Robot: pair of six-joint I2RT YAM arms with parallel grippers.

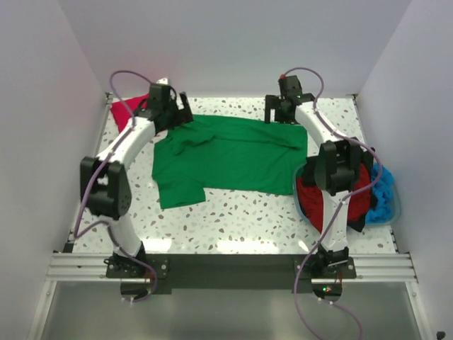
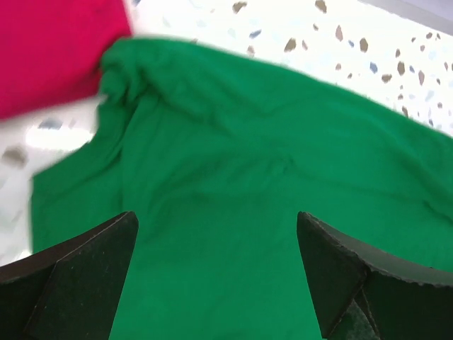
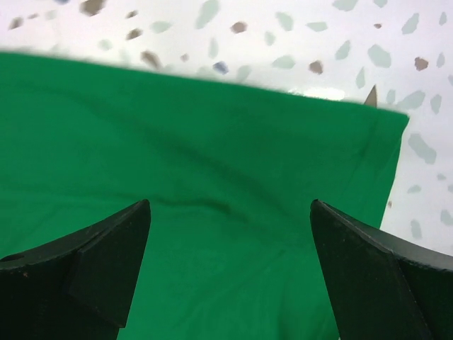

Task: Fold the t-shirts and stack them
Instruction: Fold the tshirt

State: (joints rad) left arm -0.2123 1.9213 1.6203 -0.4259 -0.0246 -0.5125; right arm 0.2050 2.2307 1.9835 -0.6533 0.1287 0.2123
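The green t-shirt lies spread at the worktop centre, with the left hand open above its 10 o'clock corner and the right hand open above its 2 o'clock corner.

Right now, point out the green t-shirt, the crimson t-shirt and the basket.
green t-shirt (image 1: 233, 156): top view, middle of the spread body.
crimson t-shirt (image 2: 49, 49): left wrist view, flat cloth at the upper left.
basket (image 1: 397, 210): top view, light-blue rim on its right side.
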